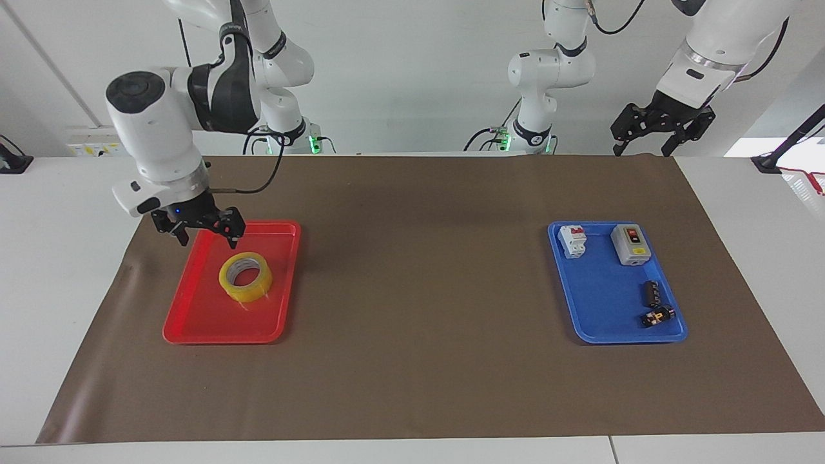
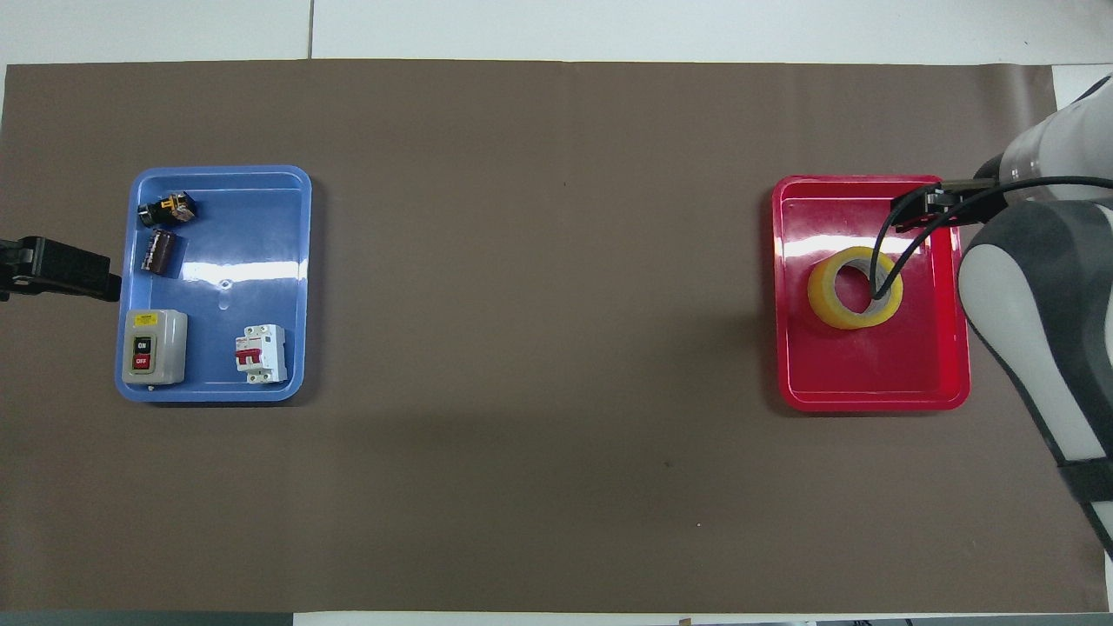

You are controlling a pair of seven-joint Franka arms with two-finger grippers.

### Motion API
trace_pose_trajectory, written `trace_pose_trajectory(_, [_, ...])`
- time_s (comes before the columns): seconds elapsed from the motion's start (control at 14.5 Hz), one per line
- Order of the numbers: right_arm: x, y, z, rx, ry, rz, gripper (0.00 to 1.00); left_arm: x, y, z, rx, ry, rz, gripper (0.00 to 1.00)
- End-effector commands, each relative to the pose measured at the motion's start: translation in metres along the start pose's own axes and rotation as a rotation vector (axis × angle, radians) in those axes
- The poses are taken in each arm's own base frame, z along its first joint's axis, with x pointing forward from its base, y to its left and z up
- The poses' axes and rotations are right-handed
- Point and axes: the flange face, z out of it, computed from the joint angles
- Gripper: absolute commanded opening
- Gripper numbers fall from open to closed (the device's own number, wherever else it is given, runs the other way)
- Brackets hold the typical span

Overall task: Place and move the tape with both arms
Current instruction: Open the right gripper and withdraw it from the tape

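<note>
Tape: a translucent yellow ring of adhesive tape with a pale grey-white core lies flat in the shallow red plastic tray at the right arm's end of the table, near the middle of the tray.
Handling: probably light and stiff, a smooth wall that may slip; the sticky edge could cling to the tray floor.
Where to hold: likely one finger inside the core and one outside, pinching the ring's wall; or across the whole ring, if the jaws span it.
Right gripper: the black two-fingered right gripper hangs with its jaws spread wide and empty, raised over the tray's edge farthest from the robots.
Tape to gripper: apart, nothing touching; the roll lies lower and nearer the robots than that edge.
Left gripper: the black left gripper waits, jaws wide and empty, high over the left arm's end of the brown table mat.
</note>
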Motion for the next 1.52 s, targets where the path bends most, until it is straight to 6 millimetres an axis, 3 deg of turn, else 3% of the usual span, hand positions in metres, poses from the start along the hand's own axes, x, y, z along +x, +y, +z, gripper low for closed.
trace_pose_trajectory(0.0, [-0.028, 0.014, -0.052, 0.002, -0.012, 0.031, 1.0, -0.005, -0.003, -0.004, -0.017, 0.017, 0.0, 1.0])
trace_pose_trajectory(0.28, [-0.044, 0.02, -0.112, 0.038, -0.063, 0.032, 1.0, -0.005, -0.003, -0.004, -0.017, 0.017, 0.0, 1.0])
trace_pose_trajectory(0.69, [-0.043, 0.013, -0.113, 0.051, -0.059, -0.043, 1.0, -0.005, -0.003, -0.004, -0.017, 0.017, 0.0, 1.0])
trace_pose_trajectory(0.97, [-0.048, -0.01, -0.113, 0.049, -0.059, -0.085, 1.0, -0.005, -0.003, -0.004, -0.017, 0.017, 0.0, 1.0])
trace_pose_trajectory(1.45, [-0.046, -0.008, -0.111, 0.073, -0.064, -0.078, 1.0, -0.005, -0.003, -0.004, -0.017, 0.017, 0.0, 1.0])
